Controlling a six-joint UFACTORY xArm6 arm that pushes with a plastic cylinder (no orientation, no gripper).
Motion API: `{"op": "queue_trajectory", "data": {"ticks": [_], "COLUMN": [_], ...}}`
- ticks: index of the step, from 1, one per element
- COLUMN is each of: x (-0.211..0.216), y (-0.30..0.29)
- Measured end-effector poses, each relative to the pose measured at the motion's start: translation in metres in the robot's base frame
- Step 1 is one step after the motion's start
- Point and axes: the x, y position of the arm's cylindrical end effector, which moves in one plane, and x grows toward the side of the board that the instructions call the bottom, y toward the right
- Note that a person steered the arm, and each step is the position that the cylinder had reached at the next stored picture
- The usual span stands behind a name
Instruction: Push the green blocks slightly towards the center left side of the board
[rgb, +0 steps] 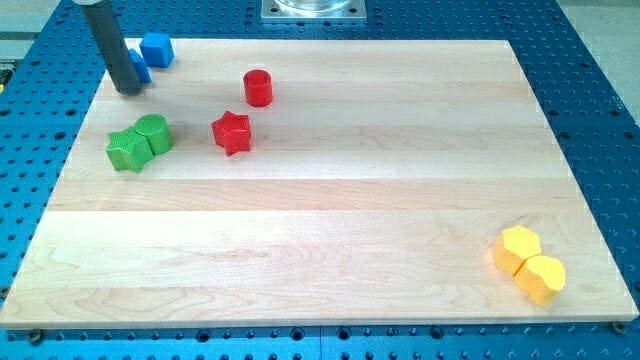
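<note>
Rod poised at the board's upper-left corner: my tip (128, 90) rests on the wooden board (330, 210) just above the two green blocks, touching neither; it partly hides one blue block (141, 70), with a second blue block (157, 49) just beside it. Green star-like block (126, 150) and green rounded block (154, 133) sit pressed together near the view's left edge; from above them, the tip looks placed to nudge the pair down toward the centre left. No jaws exist on this arm, so nothing is held. Red cylinder (258, 87) and red star (231, 132) stand to the right; two yellow blocks (529, 263) lie far off at bottom right.
</note>
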Motion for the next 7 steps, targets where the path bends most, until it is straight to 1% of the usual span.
{"op": "queue_trajectory", "data": {"ticks": [1,2,3,7], "x": [0.013,0.021,0.021,0.021], "y": [0.015,0.043,0.061,0.066]}}
